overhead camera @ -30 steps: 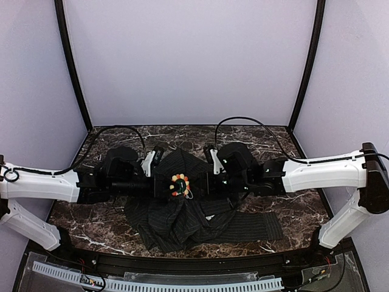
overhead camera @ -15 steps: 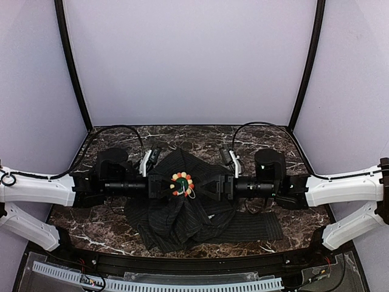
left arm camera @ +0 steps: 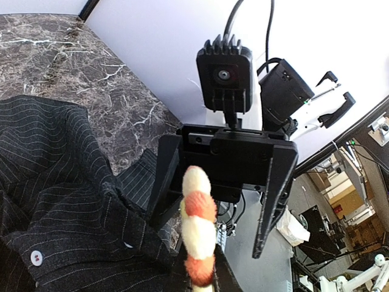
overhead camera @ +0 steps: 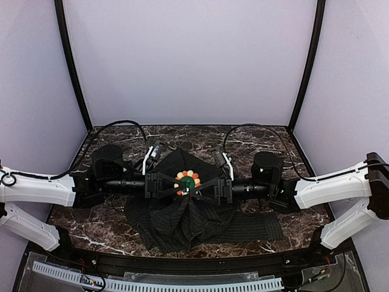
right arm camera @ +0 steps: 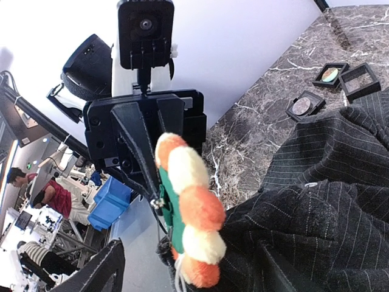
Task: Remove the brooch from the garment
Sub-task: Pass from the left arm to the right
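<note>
Left tool [overhead camera: 172, 184] pinched tight on the garment [overhead camera: 182, 219], propping the brooch [overhead camera: 188, 180] up. Right tool [overhead camera: 202, 187] spread wide, lined up to pluck.

Booth closed in by a plain pale-lilac back wall [overhead camera: 188, 61] and matching side walls [overhead camera: 30, 91]; light even, no hard shadows. Black poles [overhead camera: 73, 67] run up the rear corners. Table [overhead camera: 273, 137]: dark marble, white veins. White slotted strip [overhead camera: 182, 285] along its near edge. Outside the booth, a bright workroom: blue bins [right arm camera: 106, 207], a person in red [right arm camera: 55, 198].
</note>
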Controlling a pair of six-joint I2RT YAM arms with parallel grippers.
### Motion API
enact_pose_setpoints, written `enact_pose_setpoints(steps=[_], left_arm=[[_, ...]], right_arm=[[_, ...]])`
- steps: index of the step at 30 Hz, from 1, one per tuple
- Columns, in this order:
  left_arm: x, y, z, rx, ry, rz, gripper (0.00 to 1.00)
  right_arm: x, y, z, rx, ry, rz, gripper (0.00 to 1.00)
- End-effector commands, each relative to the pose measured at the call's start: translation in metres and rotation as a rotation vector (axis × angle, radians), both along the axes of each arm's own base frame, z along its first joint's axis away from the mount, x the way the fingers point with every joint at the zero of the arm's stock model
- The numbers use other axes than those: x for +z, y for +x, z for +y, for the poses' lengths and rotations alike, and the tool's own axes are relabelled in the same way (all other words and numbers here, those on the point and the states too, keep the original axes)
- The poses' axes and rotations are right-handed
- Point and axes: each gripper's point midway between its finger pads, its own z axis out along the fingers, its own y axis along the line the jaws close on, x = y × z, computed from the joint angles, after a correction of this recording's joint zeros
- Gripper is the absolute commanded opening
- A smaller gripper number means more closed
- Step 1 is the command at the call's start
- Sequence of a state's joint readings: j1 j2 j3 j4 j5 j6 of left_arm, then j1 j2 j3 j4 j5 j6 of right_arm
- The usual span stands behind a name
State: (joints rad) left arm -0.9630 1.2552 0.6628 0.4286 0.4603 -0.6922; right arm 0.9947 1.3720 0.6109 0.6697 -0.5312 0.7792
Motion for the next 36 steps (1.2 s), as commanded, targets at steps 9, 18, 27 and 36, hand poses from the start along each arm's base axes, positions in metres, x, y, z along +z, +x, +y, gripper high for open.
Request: enact_pose_setpoints(steps=[9,18,27,36], left_arm=[[0.013,-0.013,-0.002,-0.079,-0.07,-0.028,0.01],[0.013,-0.013,-0.002,-0.087,-0.072,-0.028,0.01],[0.014,-0.014,-0.003,-0.095,-0.076,-0.033,0.01],[0.016,-0.015,-0.003,-0.098,-0.08,-0.036,0.01]], right_arm=[[0.017,0.001,0.01,0.037,0.09,0.003,0.57],[0.018,0.007,0.014,0.013,0.081,0.028,0.48],[0.012,0.013,0.014,-0.006,0.074,0.067,0.38],[0.0,0.023,0.011,-0.043,0.057,0.118,0.27]])
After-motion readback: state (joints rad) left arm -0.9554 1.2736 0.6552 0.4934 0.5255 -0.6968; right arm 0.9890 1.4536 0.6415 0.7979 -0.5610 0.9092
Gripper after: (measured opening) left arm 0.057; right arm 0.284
